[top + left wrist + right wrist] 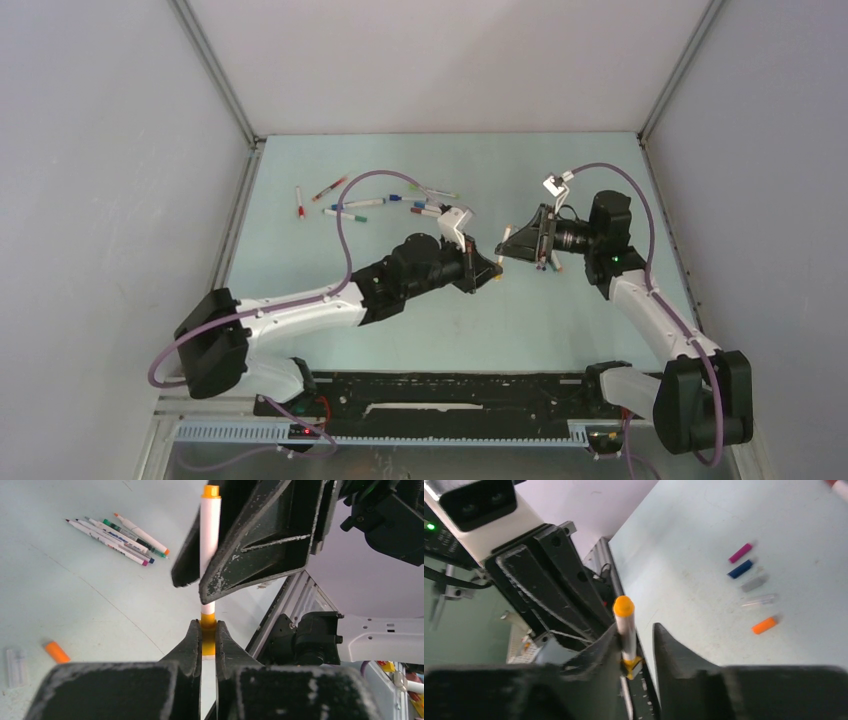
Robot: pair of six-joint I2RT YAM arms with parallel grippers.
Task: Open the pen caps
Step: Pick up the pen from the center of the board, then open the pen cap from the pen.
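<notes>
Left gripper [208, 628] pinches one end of the orange pen [210, 540]; right gripper [636, 630] stands spread around its white barrel, mid-table

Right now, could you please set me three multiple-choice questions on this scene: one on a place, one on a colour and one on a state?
1. Where is the raised pen?
A. Lying among the other pens.
B. Between the two arms, its lower end in the left gripper.
C. In the right gripper alone.

2. What colour is the cap on its free end?
A. Blue.
B. Green.
C. Orange.

3. How does the left gripper stand?
A. Wide open.
B. Shut on the pen.
C. Shut on nothing.

Key:
1 B, the left wrist view shows that gripper clamping the lower end.
2 C, both wrist views show an orange tip.
3 B, its jaws press the pen's orange end.
</notes>
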